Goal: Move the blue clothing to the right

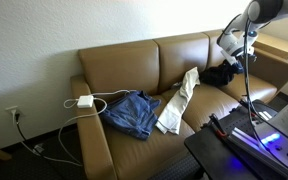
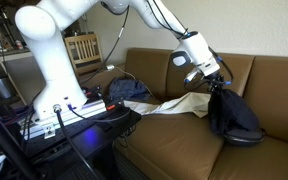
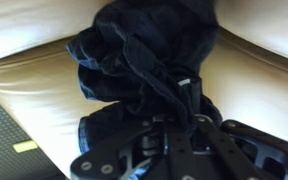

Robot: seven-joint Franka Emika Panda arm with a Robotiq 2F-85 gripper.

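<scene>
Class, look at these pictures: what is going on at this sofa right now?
The robot arm's gripper grips a dark blue garment and holds it bunched up at one end of the brown sofa, with its lower part draping onto the seat. A beige garment lies across the middle, and blue jeans lie at the other end, untouched.

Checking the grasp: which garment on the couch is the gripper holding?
The dark navy garment, bunched in the gripper; the beige garment and the lighter blue denim lie free farther along.
</scene>
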